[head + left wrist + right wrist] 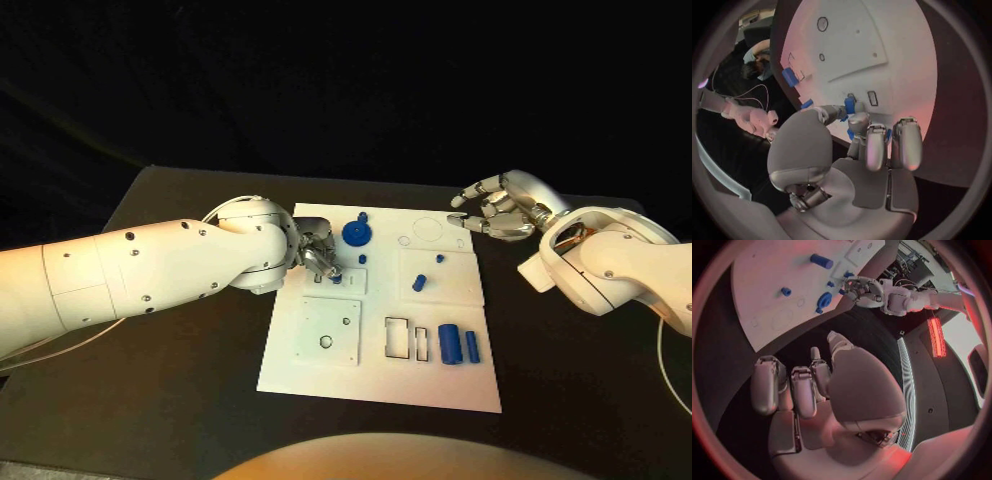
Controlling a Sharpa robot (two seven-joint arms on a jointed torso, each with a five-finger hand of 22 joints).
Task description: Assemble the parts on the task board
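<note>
The left arm reached in from the frame's left edge, its hand near centre, fingers curled downward. The right hand hovered upper right, fingers loosely curled, holding nothing.

White arm shells w/ dark screws; silver fingers, maybe a thin cable.

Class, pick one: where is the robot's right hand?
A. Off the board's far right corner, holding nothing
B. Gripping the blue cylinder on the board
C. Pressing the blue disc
A: the right hand hangs beyond the task board's far right corner, fingers apart and holding nothing.
</note>
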